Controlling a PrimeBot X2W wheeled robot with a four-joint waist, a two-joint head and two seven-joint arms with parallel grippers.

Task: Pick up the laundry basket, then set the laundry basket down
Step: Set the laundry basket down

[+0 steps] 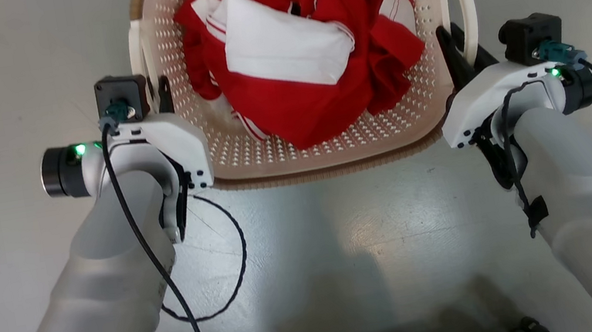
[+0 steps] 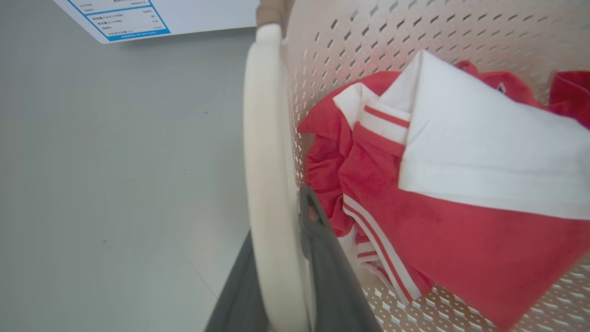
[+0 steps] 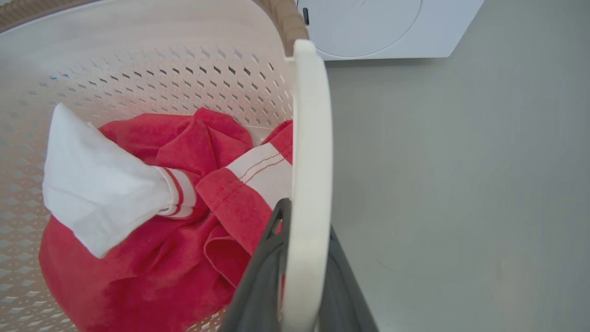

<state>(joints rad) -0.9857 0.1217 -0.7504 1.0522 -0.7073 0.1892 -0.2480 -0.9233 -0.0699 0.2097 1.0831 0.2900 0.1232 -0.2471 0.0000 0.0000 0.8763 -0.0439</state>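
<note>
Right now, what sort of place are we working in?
Probably a laundry area: what looks like a white washer with a round door stands on the grey floor, and the laundry basket holds red and white clothes.

I see a cream laundry basket [image 1: 270,152], dotted with holes, brown woven rim [image 1: 326,172]; red garment [image 1: 287,108], white-striped; plain white cloth [image 1: 283,49]; grey floor [image 1: 342,230].

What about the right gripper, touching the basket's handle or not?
Touching. Right wrist view: right gripper's dark fingers press both sides of the laundry basket's white handle.
</note>
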